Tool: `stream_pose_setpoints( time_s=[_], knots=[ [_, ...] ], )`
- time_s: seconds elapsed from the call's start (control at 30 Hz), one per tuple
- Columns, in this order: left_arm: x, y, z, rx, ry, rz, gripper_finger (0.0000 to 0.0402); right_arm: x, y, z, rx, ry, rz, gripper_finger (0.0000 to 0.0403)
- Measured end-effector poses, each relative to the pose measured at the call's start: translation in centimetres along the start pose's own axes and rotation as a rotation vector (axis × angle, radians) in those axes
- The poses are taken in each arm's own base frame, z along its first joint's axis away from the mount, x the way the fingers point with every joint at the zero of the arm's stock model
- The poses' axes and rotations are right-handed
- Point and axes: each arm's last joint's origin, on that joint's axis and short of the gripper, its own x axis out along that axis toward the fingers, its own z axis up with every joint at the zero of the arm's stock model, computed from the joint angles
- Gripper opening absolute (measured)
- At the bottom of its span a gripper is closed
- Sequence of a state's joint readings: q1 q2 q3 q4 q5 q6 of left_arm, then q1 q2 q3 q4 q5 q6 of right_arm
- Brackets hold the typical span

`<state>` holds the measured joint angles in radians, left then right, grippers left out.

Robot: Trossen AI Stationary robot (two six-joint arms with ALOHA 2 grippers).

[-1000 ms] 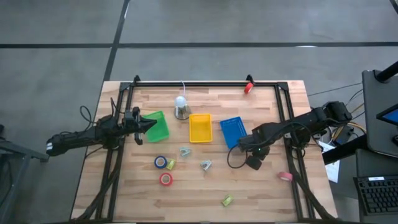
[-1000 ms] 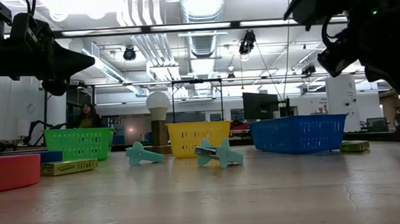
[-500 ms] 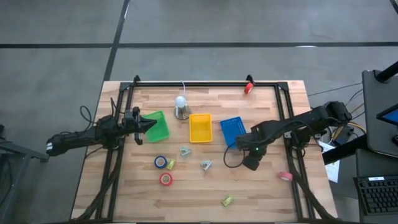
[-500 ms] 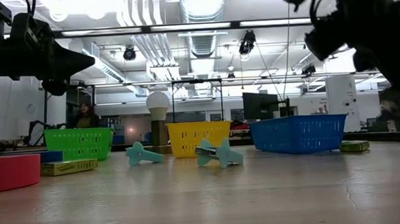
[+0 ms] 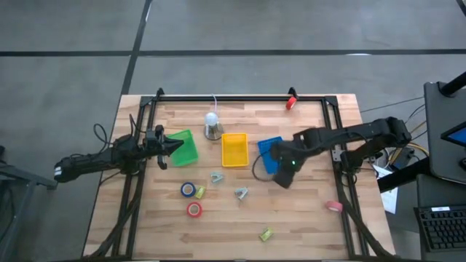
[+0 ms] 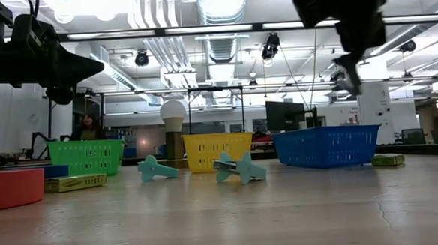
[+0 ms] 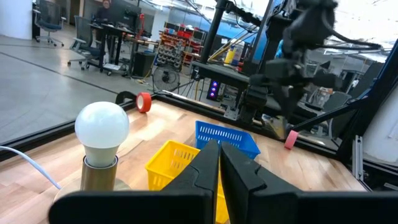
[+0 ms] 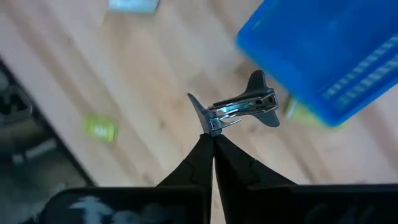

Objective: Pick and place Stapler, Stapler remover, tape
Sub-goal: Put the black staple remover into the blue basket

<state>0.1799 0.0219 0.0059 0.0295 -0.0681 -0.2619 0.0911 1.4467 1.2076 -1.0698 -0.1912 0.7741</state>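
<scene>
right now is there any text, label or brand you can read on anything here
None can be read.
yellow-green stapler box: dark marks run along its side, too blurred to read.
blue tape roll, red tape roll: no print shows.
green tray, yellow tray, blue tray: plain mesh, no labels.
Room signs behind the table: too small to read.

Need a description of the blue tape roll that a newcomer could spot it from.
In the high view, find the green tray on the table's left side and look just below it on the bare wood. The blue tape roll lies flat there, the only blue ring, with a yellowish core; its neighbouring roll is red.
</scene>
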Motion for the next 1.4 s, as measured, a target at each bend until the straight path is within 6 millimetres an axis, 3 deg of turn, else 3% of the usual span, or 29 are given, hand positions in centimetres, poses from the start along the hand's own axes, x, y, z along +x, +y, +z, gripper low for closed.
stream_pose_setpoints(
  time_s=[0.43, 0.73, 1.1, 1.4],
  knots=[
    [0.0, 0.0, 0.0, 0.000, 0.001, 0.000, 0.0019, 1.0, -6.3, 5.1, 0.189, -0.168, 0.059, 0.0008],
    [0.0, 0.0, 0.0, 0.000, 0.000, 0.000, 0.0019, 2.9, -11.2, 5.9, 0.375, -0.178, 0.079, 0.0008],
    [0.0, 0.0, 0.0, 0.000, 0.001, 0.000, 0.0019, 4.8, -12.3, 6.4, 0.444, -0.257, 0.166, 0.0008],
    [0.0, 0.0, 0.0, 0.000, 0.001, 0.000, 0.0019, 6.5, -13.1, 5.9, 0.492, -0.215, 0.142, 0.0008]
  ],
)
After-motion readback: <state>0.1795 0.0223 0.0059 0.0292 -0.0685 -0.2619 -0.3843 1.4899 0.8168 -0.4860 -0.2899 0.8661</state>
